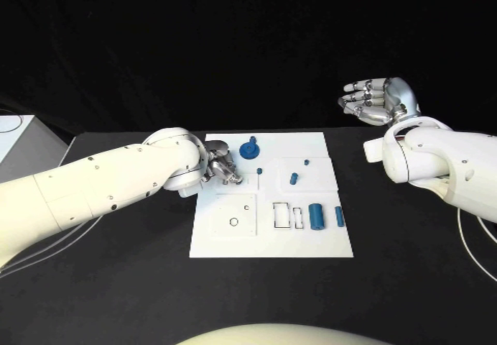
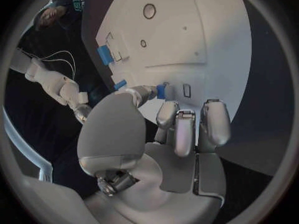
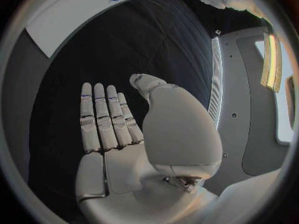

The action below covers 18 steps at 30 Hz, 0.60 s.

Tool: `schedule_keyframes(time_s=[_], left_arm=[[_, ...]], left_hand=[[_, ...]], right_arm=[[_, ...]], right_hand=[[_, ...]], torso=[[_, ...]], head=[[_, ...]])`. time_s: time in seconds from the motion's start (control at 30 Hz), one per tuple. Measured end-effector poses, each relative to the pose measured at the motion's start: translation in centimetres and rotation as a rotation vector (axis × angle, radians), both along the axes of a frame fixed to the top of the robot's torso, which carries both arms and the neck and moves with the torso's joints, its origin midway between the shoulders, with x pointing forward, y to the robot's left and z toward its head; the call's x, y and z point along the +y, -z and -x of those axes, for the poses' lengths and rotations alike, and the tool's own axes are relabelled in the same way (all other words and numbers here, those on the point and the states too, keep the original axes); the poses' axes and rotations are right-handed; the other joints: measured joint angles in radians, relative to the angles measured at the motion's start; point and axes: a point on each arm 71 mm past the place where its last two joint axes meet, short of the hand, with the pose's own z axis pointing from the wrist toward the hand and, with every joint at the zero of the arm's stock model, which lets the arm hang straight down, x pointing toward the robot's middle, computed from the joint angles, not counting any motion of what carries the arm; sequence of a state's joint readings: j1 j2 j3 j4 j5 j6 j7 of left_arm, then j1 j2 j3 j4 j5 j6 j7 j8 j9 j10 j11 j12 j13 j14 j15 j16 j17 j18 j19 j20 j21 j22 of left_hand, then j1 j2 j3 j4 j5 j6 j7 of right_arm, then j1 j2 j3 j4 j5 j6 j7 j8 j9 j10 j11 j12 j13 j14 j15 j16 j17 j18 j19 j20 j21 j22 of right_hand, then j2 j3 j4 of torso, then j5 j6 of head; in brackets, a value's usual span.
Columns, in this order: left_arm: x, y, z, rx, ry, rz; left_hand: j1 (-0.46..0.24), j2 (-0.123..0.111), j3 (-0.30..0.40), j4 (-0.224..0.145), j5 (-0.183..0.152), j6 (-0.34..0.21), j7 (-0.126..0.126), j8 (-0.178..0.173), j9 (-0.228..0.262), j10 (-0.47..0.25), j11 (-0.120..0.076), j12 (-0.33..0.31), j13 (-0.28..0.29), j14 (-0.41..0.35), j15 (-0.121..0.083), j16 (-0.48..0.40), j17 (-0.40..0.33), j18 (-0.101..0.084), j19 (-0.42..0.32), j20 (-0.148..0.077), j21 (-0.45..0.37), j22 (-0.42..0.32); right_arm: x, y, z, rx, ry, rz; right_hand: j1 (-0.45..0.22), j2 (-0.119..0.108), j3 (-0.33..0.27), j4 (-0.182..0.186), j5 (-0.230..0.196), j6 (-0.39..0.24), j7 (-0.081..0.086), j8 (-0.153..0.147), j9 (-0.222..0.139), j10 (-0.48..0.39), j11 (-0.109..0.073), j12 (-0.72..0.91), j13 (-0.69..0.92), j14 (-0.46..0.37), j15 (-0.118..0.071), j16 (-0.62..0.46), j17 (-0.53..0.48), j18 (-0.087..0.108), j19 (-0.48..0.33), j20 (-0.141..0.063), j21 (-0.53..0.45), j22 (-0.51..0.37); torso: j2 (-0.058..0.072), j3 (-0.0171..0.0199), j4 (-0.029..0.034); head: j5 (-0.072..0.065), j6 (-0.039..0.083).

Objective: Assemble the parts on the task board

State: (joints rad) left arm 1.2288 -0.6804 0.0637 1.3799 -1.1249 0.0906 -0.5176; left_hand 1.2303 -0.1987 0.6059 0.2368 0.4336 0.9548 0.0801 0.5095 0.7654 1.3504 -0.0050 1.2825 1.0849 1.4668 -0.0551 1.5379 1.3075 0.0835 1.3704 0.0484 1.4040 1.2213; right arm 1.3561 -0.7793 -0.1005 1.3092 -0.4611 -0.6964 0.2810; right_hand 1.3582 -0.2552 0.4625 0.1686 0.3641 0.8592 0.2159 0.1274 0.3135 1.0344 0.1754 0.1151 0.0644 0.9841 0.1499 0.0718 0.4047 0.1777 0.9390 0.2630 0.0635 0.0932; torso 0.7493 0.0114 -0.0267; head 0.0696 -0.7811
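Reaching in over the flat white rectangular task board (image 1: 271, 237), the silver left hand (image 1: 220, 167) sits low at the board's upper-left part, fingers curled; in the left wrist view a small blue part (image 2: 161, 90) sits pinched between its thumb and a fingertip. The silver right hand (image 1: 379, 99) hangs well off the board beyond its far right corner (over the black desk (image 1: 124, 287)), fingers side by side and holding nothing. On the board lie a round blue knob (image 1: 250, 149), three small blue pegs (image 1: 295, 177), a fat blue cylinder (image 1: 316, 215) and a slim blue pin (image 1: 340, 216).
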Motion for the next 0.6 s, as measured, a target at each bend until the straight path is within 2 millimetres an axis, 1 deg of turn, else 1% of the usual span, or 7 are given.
schedule_keyframes(time_s=[0.07, 0.13, 0.23, 0.33, 0.4, 0.53, 0.6], left_arm=[[-0.05, 0.01, -0.03, 0.002, 0.002, -0.001], [-0.14, 0.01, -0.05, 0.004, 0.004, -0.002], [-0.23, 0.02, -0.07, 0.008, 0.008, -0.004], [-0.30, 0.05, -0.06, 0.012, 0.013, -0.007], [-0.34, 0.08, -0.05, 0.017, 0.017, -0.009], [-0.37, 0.15, -0.02, 0.025, 0.023, -0.014], [-0.34, 0.19, -0.02, 0.030, 0.025, -0.015]], left_hand=[[-0.012, 0.004, 0.000, 0.000, 0.008, 0.007, 0.000, 0.008, 0.001, 0.006, -0.004, 0.006, 0.009, 0.000, 0.000, 0.000, 0.000, 0.000, 0.000, 0.000, 0.000, 0.000], [-0.018, 0.000, 0.000, 0.000, 0.009, 0.008, 0.000, 0.019, 0.009, 0.008, -0.006, 0.007, 0.013, 0.000, 0.000, 0.000, 0.000, 0.000, 0.000, 0.000, 0.000, 0.000], [-0.037, 0.000, 0.000, 0.000, 0.009, 0.020, -0.009, 0.025, 0.012, 0.021, -0.007, 0.019, 0.029, -0.003, -0.005, 0.000, 0.000, 0.000, 0.000, 0.000, 0.000, 0.000], [-0.040, 0.003, 0.000, 0.000, 0.012, 0.020, -0.009, 0.025, 0.015, 0.021, -0.007, 0.020, 0.036, 0.000, -0.008, 0.000, 0.000, 0.000, 0.000, 0.000, 0.000, 0.000], [-0.048, 0.002, 0.000, 0.000, 0.023, 0.024, -0.013, 0.033, 0.017, 0.027, -0.013, 0.028, 0.043, 0.000, -0.008, 0.000, 0.000, 0.000, 0.000, 0.000, 0.000, 0.000], [-0.060, 0.003, 0.000, 0.000, 0.058, 0.025, -0.014, 0.042, 0.023, 0.030, -0.016, 0.031, 0.052, -0.003, -0.011, 0.000, 0.000, 0.000, 0.000, 0.000, -0.004, 0.000], [-0.062, 0.004, 0.000, 0.000, 0.062, 0.026, -0.014, 0.042, 0.024, 0.032, -0.018, 0.033, 0.053, -0.003, -0.011, 0.000, 0.000, 0.000, 0.002, -0.002, -0.004, 0.000]], right_arm=[[0.01, 0.01, 0.00, 0.000, 0.000, 0.000], [0.01, 0.01, 0.00, 0.000, -0.001, 0.000], [0.02, 0.02, 0.00, 0.001, -0.001, 0.000], [0.02, 0.02, 0.00, 0.001, -0.002, 0.000], [0.02, 0.03, 0.00, 0.001, -0.002, 0.000], [0.02, 0.04, 0.00, 0.002, -0.003, 0.000], [0.02, 0.04, 0.00, 0.002, -0.003, 0.000]], right_hand=[[0.000, 0.000, -0.001, -0.001, 0.004, 0.000, 0.000, 0.000, 0.000, 0.000, 0.000, 0.000, 0.000, 0.000, 0.000, 0.000, -0.001, 0.000, 0.000, 0.000, 0.000, -0.001], [0.000, 0.000, -0.003, -0.003, 0.006, 0.000, 0.000, 0.000, 0.000, 0.000, 0.000, 0.000, 0.000, 0.000, 0.000, 0.000, -0.001, 0.000, 0.000, 0.000, 0.000, -0.001], [0.000, 0.000, -0.003, -0.003, 0.006, 0.000, 0.000, -0.004, 0.000, 0.000, 0.000, 0.000, 0.000, 0.000, 0.000, 0.000, -0.003, 0.000, 0.000, 0.000, 0.000, -0.002], [0.000, 0.000, -0.003, -0.003, 0.011, 0.000, 0.000, -0.004, -0.001, 0.000, 0.000, 0.000, 0.000, 0.000, 0.000, 0.000, -0.005, 0.000, -0.001, 0.001, 0.000, -0.004], [0.000, 0.000, -0.003, -0.003, 0.011, 0.000, 0.000, -0.004, -0.001, 0.000, 0.000, 0.000, 0.000, 0.000, 0.000, 0.000, -0.005, 0.000, -0.004, 0.004, 0.000, -0.005], [0.000, 0.000, -0.003, -0.003, 0.016, 0.000, 0.000, -0.004, -0.001, 0.000, 0.000, -0.004, 0.000, 0.000, 0.000, 0.000, -0.007, 0.000, -0.004, 0.004, 0.000, -0.006], [0.000, 0.000, -0.003, -0.003, 0.016, 0.000, 0.000, -0.004, -0.001, 0.000, 0.000, -0.004, 0.000, 0.000, 0.000, 0.000, -0.007, 0.000, -0.004, 0.004, 0.000, -0.006]], torso=[[0.000, 0.0000, 0.0000], [0.000, -0.0001, 0.0000], [0.000, -0.0003, 0.0000], [0.000, -0.0003, 0.0000], [0.000, -0.0003, 0.0002], [0.000, -0.0004, 0.0006], [0.000, -0.0004, 0.0006]], head=[[0.000, 0.000], [0.000, -0.001], [-0.001, -0.001], [-0.001, -0.002], [-0.001, -0.003], [-0.001, -0.003], [0.000, -0.004]])
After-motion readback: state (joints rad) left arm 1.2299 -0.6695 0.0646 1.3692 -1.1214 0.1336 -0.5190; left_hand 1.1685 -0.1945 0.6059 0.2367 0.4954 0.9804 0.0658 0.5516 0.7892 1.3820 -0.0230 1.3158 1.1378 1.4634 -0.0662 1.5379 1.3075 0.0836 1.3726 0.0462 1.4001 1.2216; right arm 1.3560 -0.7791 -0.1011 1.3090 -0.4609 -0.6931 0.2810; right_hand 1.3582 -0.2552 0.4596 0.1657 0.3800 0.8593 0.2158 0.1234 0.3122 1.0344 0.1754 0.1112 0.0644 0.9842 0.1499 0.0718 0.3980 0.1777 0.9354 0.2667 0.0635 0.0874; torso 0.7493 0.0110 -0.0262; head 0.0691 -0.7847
